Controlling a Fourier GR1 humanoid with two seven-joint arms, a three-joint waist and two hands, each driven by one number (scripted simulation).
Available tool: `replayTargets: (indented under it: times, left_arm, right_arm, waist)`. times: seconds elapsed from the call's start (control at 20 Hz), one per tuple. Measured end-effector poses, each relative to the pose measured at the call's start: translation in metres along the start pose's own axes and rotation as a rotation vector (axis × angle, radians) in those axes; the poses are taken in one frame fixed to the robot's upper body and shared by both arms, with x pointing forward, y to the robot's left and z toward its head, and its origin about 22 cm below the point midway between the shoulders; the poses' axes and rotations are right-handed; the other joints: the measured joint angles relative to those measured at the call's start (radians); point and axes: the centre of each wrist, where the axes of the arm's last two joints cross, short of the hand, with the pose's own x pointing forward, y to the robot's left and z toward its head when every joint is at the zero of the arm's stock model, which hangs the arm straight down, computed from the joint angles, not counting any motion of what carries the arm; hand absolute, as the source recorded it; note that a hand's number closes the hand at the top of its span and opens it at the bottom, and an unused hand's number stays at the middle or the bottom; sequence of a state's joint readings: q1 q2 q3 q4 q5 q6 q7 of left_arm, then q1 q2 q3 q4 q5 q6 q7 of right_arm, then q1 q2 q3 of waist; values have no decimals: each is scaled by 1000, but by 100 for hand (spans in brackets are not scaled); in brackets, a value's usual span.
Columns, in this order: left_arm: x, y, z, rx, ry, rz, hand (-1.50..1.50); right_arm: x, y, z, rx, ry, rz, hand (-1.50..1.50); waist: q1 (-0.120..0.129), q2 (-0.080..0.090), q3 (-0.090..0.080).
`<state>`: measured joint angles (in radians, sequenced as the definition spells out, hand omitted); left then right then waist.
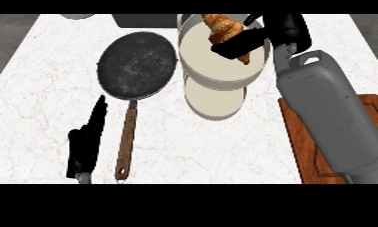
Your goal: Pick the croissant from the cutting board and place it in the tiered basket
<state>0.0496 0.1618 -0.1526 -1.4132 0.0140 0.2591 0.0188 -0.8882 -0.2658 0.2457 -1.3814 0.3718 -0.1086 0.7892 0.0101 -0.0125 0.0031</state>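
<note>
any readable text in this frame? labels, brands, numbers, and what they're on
None. No words, numbers, labels or signs show on the frying pan, the tiered basket, the croissant, the cutting board, the counter or the right hand.

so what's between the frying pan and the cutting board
In the head view, the tiered basket stands between the frying pan and the cutting board, with bare counter nearer the robot.

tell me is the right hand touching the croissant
Touching. The head view shows the right hand with its fingers curled round the croissant, holding it over the top tier of the basket.
</note>
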Motion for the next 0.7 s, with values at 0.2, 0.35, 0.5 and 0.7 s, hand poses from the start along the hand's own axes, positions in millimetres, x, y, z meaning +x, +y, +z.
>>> replayTargets:
  times: [0.2, 0.35, 0.5, 0.7]
  left_arm:
    - [1, 3, 1, 4, 1, 1, 0]
    - [0, 2, 1, 5, -6, -1, 0]
    - [-1, 4, 2, 10, -7, 2, 0]
    - [-1, 4, 5, 21, -8, -2, 0]
  right_arm:
    - [-8, 1, -5, 9, -18, -169, -150]
    - [-8, 1, -6, -4, -33, -290, -150]
    - [-14, -16, -3, -79, -56, -368, -150]
    - [-27, -54, -5, -268, -28, -413, -150]
  waist:
    - [1, 1, -2]
    - [0, 4, -1]
    - [-6, 4, 0]
    - [-13, 6, 0]
